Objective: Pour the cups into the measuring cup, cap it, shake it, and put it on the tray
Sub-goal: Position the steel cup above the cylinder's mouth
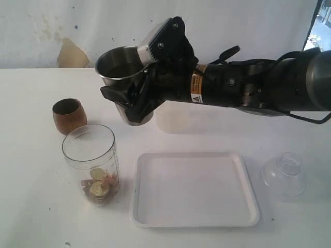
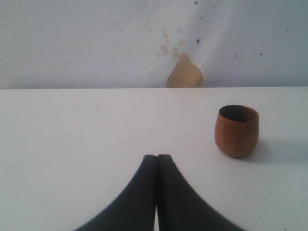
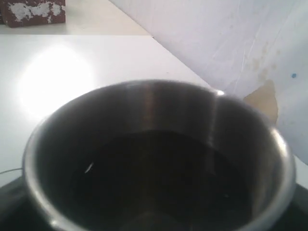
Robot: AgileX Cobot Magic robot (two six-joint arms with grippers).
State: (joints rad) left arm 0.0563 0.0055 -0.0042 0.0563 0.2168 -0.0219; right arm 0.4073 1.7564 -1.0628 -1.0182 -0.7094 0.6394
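Now I've got the steel tumbler (image 1: 121, 67) up in the air.
Ext view: right gripper (image 1: 129, 98) pinches it, up behind the measuring cup (image 1: 92, 155); tray (image 1: 194, 155) sits beside. If I tip off-aim, stuff spills on the table (image 1: 31, 222). Yellow sticker (image 1: 196, 89), too small to read. L wrist: left gripper (image 2: 157, 161) pressed together, wooden cup (image 2: 237, 131) near. R wrist: steel tumbler looks dark inside, no writing.
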